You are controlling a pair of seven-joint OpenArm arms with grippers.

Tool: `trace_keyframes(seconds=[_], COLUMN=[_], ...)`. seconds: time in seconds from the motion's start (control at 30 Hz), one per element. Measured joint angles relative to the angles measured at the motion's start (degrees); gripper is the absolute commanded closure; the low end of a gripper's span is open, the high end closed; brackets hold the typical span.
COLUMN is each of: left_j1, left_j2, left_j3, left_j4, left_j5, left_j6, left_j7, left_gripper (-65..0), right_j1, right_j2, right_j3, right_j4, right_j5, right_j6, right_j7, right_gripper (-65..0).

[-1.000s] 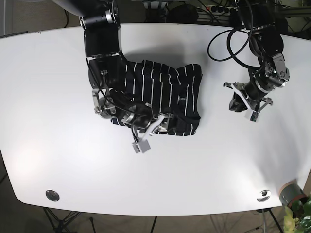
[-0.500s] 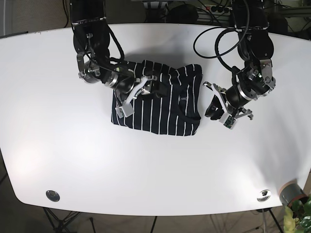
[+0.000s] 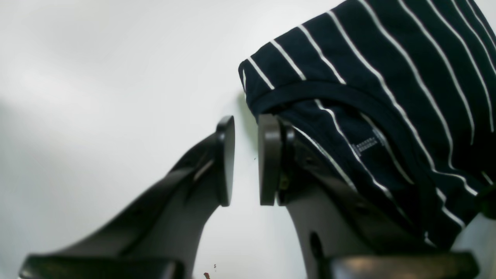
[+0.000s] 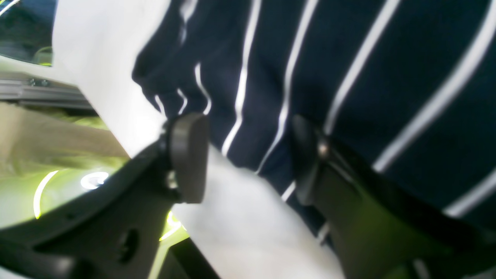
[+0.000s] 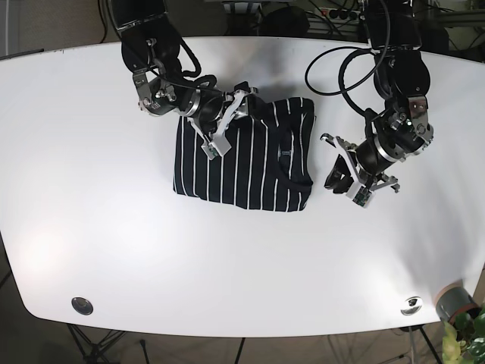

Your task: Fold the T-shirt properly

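Shirt [image 5: 242, 155] lies folded mid-desk [image 5: 114, 250]. My right gripper [image 5: 227, 121], spread, straddles the shirt's top edge; left gripper [image 3: 246, 159], slightly parted and empty, sits just beside its collar corner.

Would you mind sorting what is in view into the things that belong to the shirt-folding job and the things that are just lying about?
Part of the job:
- striped T-shirt, folded on the white table
- right gripper, open, at the shirt's top edge
- left gripper, slightly parted, beside the shirt

Just lying about:
- black cables around the table
- potted plant at the corner
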Motion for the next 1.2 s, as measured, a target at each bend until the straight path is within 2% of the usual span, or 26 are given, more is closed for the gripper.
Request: trace_keyframes(seconds=[0.13,0.23,0.47,0.57,0.77,0.93,1.2], left_j1=[0.0,0.0,0.3,1.1,3.7,4.7,7.6], left_j2=[0.0,0.0,0.0,0.1,0.1,0.3,-0.3], left_j3=[0.0,0.5,8.5,11.9,18.2,20.7,20.3], left_j4=[0.0,0.1,0.2,0.2,2.0,2.1,2.1], left_j5=[0.0,0.0,0.0,0.1,0.1,-0.4,0.0], left_j6=[0.0,0.0,0.0,0.1,0.3,0.3,0.3], left_j7=[0.0,0.0,-0.1,-0.2,0.0,-0.3,-0.2], left_gripper=[-10.0,-10.0,-10.0,-10.0,-10.0,-10.0,-9.9], right_j1=[0.2,0.0,3.3,6.2,12.2,17.0,20.9], right_j2=[0.0,0.1,1.1,1.1,2.9,3.0,3.2], right_j3=[1.6,6.6,20.3,23.6,23.6,23.3,21.4], right_j4=[4.3,7.0,7.0,4.2,-5.1,-13.6,-25.2], right_j5=[0.3,0.6,-0.6,-0.7,0.3,-0.9,-0.7], right_j6=[0.28,0.63,0.72,0.57,0.57,0.28,0.44], right_j7=[-2.3,-2.7,-2.8,-2.2,-2.1,-1.7,6.5], right_gripper=[-29.6,-28.9,-20.9,-16.6,-10.1,-9.5,-9.7])
